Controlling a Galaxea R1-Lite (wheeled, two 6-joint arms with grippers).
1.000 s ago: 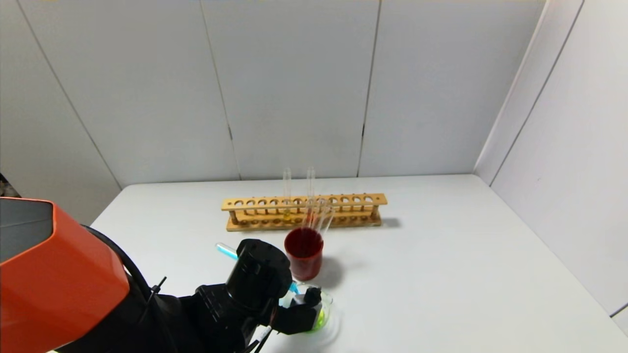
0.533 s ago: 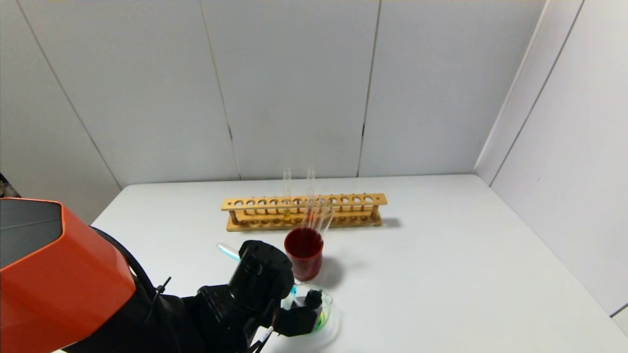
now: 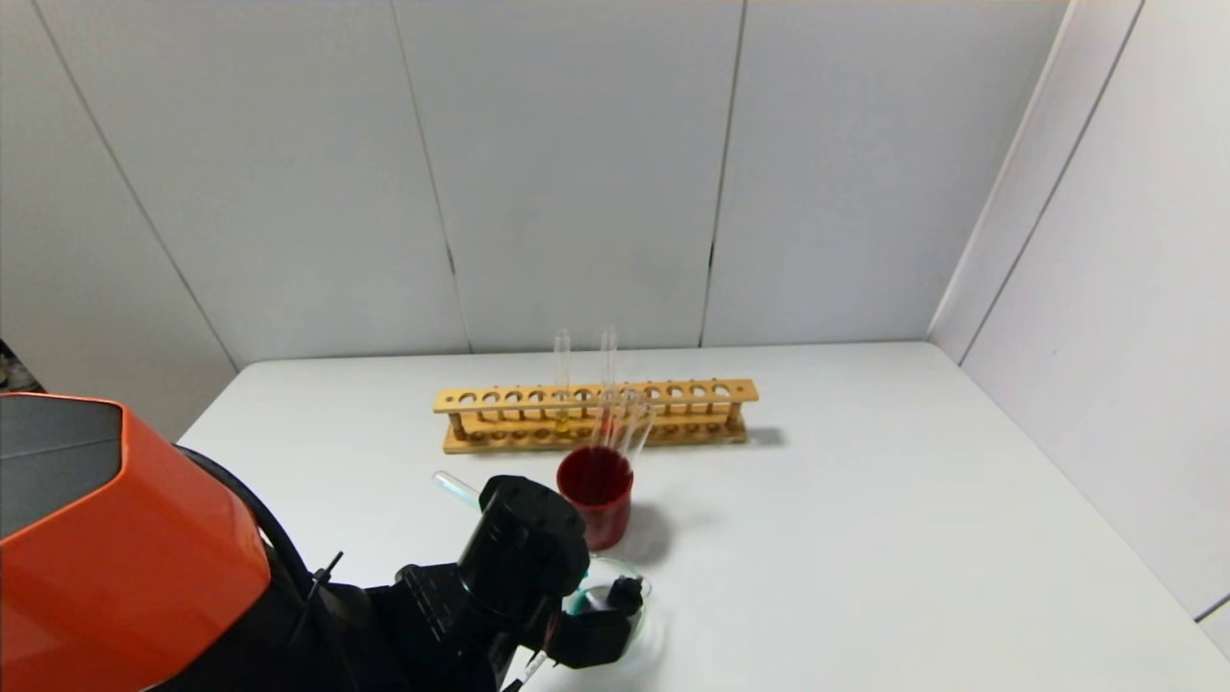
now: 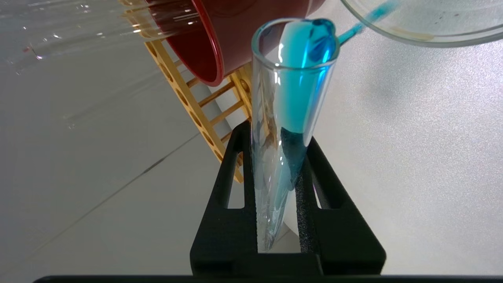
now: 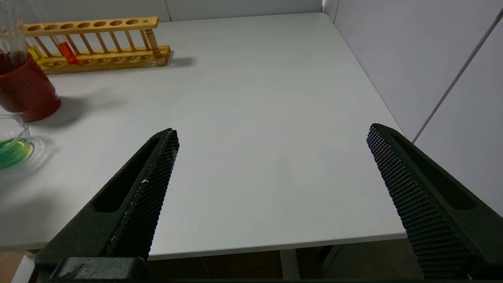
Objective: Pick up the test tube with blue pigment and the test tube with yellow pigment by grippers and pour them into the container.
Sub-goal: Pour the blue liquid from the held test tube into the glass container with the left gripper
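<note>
My left gripper (image 3: 601,615) (image 4: 275,133) is shut on the test tube with blue pigment (image 4: 292,90), whose closed end sticks out behind the wrist (image 3: 452,485). The tube is tipped mouth-down over the container (image 3: 642,588) (image 4: 412,23), and a blue stream runs from its lip into it. The container (image 5: 13,143) is a low clear beaker holding green liquid. I see a tube with a small bit of bright yellow pigment in the rack. My right gripper (image 5: 273,133) is open and empty above the table's near right edge.
A dark-red cup (image 3: 596,505) with clear empty tubes (image 3: 625,423) stands just behind the beaker. The wooden rack (image 3: 673,413) lies behind it with two tubes, one with red liquid (image 5: 67,53). White walls close the back and right.
The left gripper has tipped the tube steeper. The blue liquid has left its raised closed end, and the yellow-green liquid in the beaker has turned darker green.
</note>
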